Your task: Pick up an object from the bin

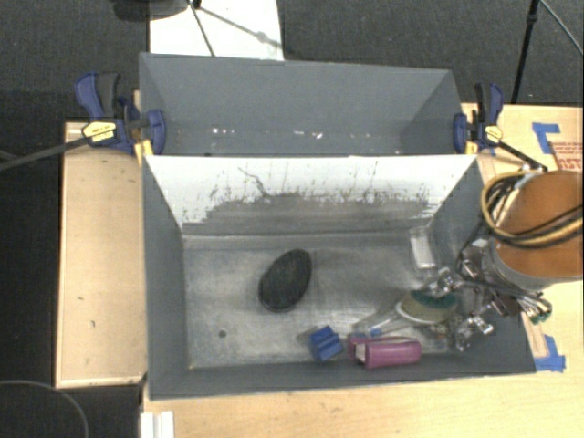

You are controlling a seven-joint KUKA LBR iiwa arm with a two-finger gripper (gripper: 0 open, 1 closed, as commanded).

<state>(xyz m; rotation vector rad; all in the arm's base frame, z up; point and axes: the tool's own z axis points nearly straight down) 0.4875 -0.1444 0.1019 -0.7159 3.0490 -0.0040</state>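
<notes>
Gripper point(453, 310) sits low by the right wall of the grey metal bin point(228, 336); whether it is spread or closed I cannot tell. Well apart at mid-floor lies a dark oval lump point(286, 279). Along the front wall come a small blue block point(325, 343) and a purple plastic cylinder point(392, 350). A teal-and-white rounded piece point(418, 307) lies just left of the gripper and is likely the nearest pick.

Dark carpet floor point(55, 35) with a white sheet point(246, 3) lying on it.

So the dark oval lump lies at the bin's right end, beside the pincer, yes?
No. The camera view shows the dark oval lump left of centre in the bin, well apart from the pincer, which is at the right end.
</notes>
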